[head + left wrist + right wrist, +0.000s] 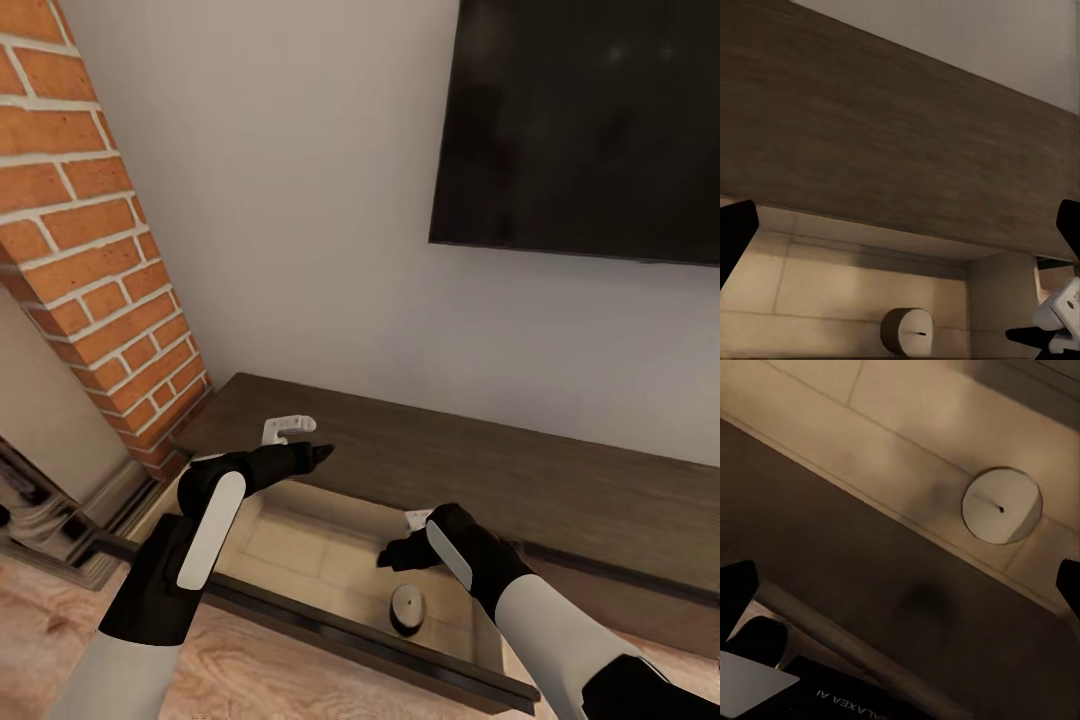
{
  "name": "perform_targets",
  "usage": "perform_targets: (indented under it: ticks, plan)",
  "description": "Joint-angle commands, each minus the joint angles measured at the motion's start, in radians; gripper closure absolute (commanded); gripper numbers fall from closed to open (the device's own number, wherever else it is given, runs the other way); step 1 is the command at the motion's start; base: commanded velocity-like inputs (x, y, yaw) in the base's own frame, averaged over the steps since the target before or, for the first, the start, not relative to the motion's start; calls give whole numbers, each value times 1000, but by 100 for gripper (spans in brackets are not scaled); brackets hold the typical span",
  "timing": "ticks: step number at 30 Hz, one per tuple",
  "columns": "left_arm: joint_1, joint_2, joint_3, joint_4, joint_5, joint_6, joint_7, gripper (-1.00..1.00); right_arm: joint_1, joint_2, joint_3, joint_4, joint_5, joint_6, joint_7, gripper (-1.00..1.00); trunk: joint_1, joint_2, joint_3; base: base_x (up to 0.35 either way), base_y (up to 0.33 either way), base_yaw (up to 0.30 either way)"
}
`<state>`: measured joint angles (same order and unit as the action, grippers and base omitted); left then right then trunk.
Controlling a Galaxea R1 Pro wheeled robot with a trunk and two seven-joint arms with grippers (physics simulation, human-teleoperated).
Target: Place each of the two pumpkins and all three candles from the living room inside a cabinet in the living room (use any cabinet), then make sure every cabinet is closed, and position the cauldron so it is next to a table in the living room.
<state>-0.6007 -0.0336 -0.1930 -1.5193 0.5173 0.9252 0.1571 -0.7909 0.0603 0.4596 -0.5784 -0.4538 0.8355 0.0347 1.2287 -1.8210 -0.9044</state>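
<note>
Both grippers empty, fingers spread wide: left gripper (322, 453) over cabinet (560, 490) top, right gripper (388, 556) above open drawer (300, 545), candle (408, 606) just nearer.

The cabinet (560, 480) shows matt dark-brown wood grain, its open drawer lined in smooth pale beige. The candle (407, 606) looks waxy and matt. Rough red brick (90, 250) flanks a glossy black screen (590, 130).
</note>
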Motion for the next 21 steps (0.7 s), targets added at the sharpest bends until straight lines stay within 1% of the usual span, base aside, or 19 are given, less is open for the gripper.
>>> perform_targets:
  ticks: [1,9,17,21]
  plan:
    - [-1,0,0,-1,10,4,10,-100,-1,0,2,0,4,4,4,-100,-4,7,3,-165,0,17]
    - [-1,0,0,-1,10,4,10,-100,-1,0,2,-1,4,4,4,-100,-35,63,30,-261,0,33]
    - [-1,-1,0,-1,10,4,11,-100,-1,0,2,-1,4,3,4,-100,-66,119,64,-299,0,153]
    - [-1,-4,0,-1,9,4,11,-100,-1,0,2,0,4,3,4,-100,-81,147,82,-193,0,168]
